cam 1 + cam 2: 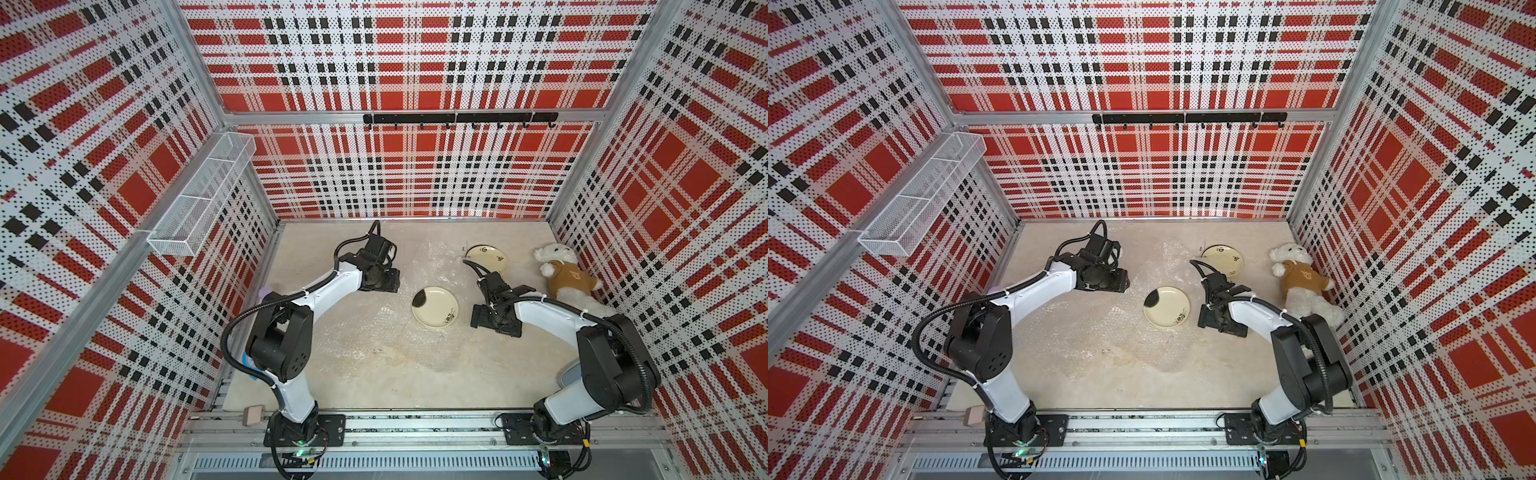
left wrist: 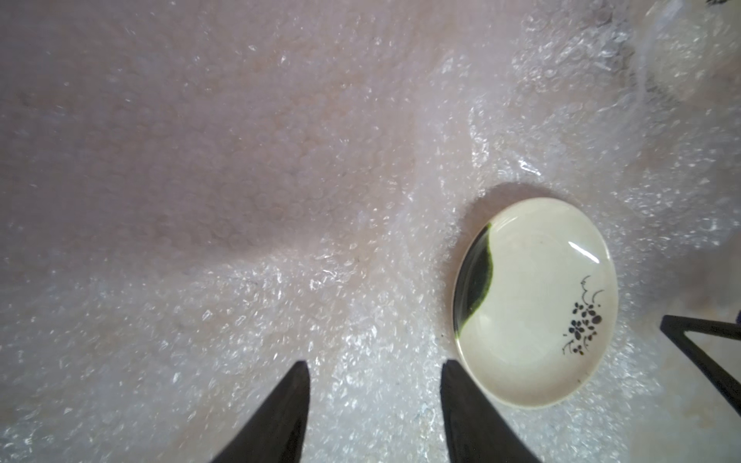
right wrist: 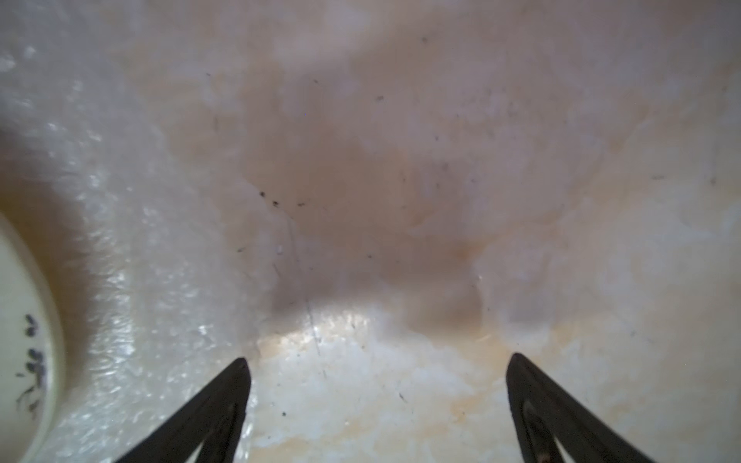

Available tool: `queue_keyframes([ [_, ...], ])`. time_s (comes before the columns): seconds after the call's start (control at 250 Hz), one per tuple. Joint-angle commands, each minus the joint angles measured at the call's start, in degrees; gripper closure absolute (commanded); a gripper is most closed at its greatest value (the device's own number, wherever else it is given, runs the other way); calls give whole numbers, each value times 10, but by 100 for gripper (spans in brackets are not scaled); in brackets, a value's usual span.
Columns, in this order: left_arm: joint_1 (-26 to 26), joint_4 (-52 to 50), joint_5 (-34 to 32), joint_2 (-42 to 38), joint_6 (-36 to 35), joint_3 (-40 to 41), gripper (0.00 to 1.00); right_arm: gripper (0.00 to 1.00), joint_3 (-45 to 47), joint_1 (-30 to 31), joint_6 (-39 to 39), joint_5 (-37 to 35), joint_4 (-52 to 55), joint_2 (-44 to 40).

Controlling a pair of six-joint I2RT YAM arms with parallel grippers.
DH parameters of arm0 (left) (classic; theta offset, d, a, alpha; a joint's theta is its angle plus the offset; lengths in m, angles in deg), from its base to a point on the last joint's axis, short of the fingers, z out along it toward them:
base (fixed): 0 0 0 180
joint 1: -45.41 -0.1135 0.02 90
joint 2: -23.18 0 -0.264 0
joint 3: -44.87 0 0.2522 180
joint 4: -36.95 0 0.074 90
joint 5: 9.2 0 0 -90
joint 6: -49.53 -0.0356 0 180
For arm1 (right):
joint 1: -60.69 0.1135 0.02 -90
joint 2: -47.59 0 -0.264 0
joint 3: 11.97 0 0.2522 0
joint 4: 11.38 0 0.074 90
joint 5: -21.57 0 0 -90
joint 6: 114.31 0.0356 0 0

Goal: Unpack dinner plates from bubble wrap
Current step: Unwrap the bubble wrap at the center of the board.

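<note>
Plate one point(image 1: 435, 306) lay bare at table point(image 1: 457, 386) centre, atop flattened bubble wrap point(image 1: 374, 332). Plate two point(image 1: 487, 257) lay bare near far edge, right side. Left gripper point(image 2: 373, 362) half open, empty; right gripper point(image 3: 377, 356) fully spread, empty. Judged: visible plates unpacked; no wrapped plate seen.

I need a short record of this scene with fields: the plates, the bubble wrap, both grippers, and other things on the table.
near plate: cream, dark patch and flower motif, unwrapped, flat on the bubble wrap
far plate: cream, flower motifs, uncovered, near the teddy bear, not touching it
bubble wrap: spread over the middle of the table
left gripper: open, empty, above the bubble wrap
right gripper: open, empty, beside the near plate
</note>
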Motion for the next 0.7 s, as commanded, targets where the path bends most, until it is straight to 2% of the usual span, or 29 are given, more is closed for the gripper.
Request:
queue_keyframes([
  [0.0, 8, 6, 17, -34, 12, -3, 42, 0, 23, -24, 6, 29, -27, -32],
  [0.104, 19, 5, 21, -38, 14, -8, 39, 0, 29, -41, -4, 30, -18, -56],
  [0.168, 28, 10, 30, -39, 19, -12, 32, 0, 26, -49, -8, 35, -11, -73],
  [0.276, 50, 11, 30, -27, 17, -25, 26, 0, 11, -55, -11, 46, 6, -111],
  [0.452, 75, 20, 40, 7, 24, -42, 19, 2, -24, -53, -23, 101, -4, -187],
  [0.564, 79, 33, 49, 21, 34, -43, 19, 5, -52, -31, -14, 125, -26, -209],
  [0.696, 63, 61, 72, 21, 51, -32, 19, 6, -100, 35, -8, 139, -61, -173],
])
